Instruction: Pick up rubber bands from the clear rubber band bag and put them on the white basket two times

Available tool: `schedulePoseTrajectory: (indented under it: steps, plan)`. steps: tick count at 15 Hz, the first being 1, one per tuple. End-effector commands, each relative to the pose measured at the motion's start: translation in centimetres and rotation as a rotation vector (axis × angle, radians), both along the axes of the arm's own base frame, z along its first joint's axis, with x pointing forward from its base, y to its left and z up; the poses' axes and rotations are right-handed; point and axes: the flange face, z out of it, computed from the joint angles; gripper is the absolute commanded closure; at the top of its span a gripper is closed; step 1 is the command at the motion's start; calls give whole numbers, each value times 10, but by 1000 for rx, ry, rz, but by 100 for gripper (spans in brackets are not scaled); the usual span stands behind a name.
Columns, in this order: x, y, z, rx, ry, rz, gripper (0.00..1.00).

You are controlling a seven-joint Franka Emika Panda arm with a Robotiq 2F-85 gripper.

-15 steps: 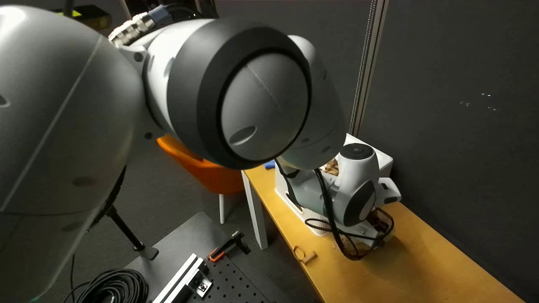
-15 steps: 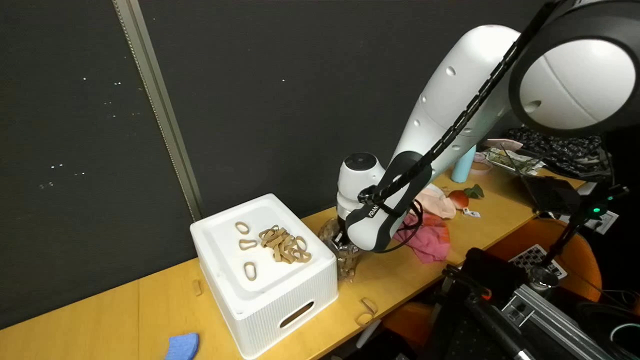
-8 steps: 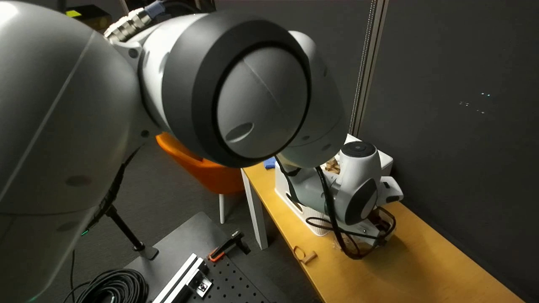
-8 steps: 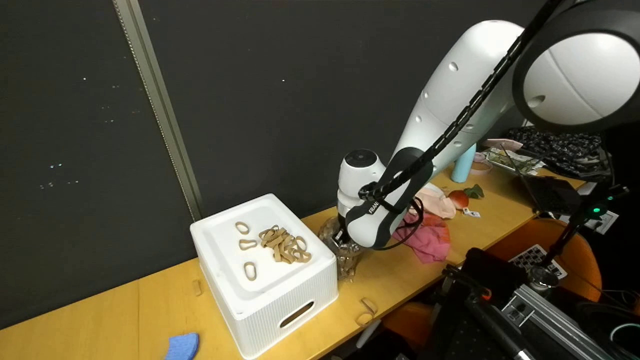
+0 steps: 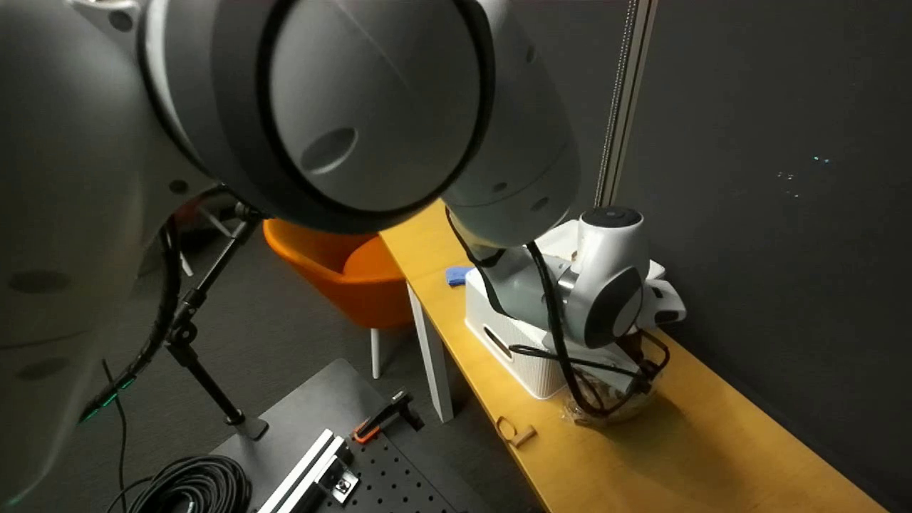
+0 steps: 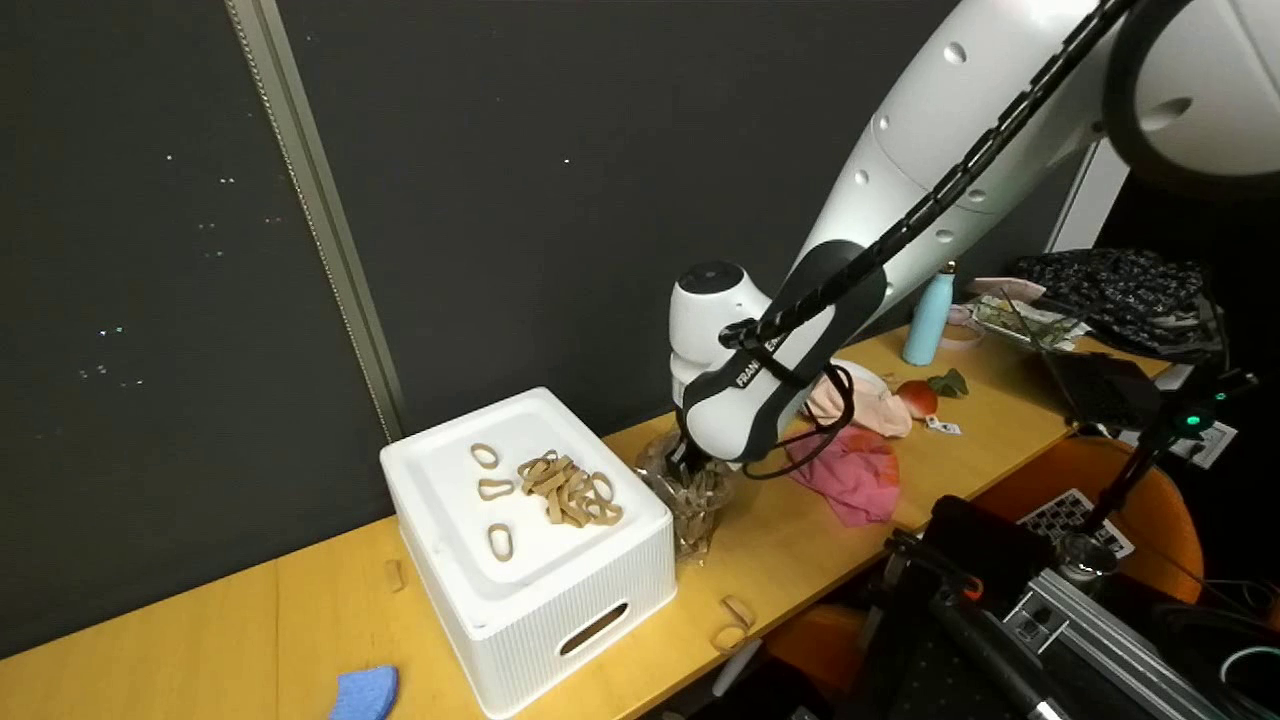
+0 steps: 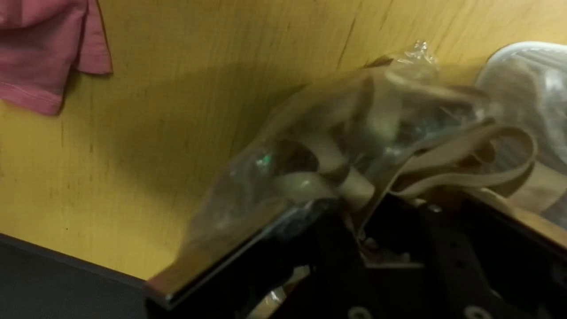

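The clear bag of tan rubber bands stands upright on the table, right beside the white basket. A pile of rubber bands and several loose ones lie on the basket's flat top. My gripper points down into the bag's mouth. In the wrist view the gripper is dark and blurred; its fingertips are close together with a rubber band's edge between them, so it looks shut on rubber bands. The bag bulges around the fingers. The arm hides part of the bag and basket in an exterior view.
Loose rubber bands lie near the table's front edge. A pink cloth, a peach cloth and a blue bottle stand beyond the bag. A blue sponge-like piece lies before the basket. A dark wall runs behind.
The arm and gripper have risen, mostly in the last half second. The gripper sits higher in the bag's mouth. The bag and the bands on the basket have stayed in place.
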Motion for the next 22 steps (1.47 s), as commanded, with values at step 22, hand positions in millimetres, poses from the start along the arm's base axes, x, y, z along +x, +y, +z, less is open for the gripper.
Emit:
schedulePoseTrajectory:
  steps: [22]
  plan:
    - [52,64,188,-83,-158,95,97]
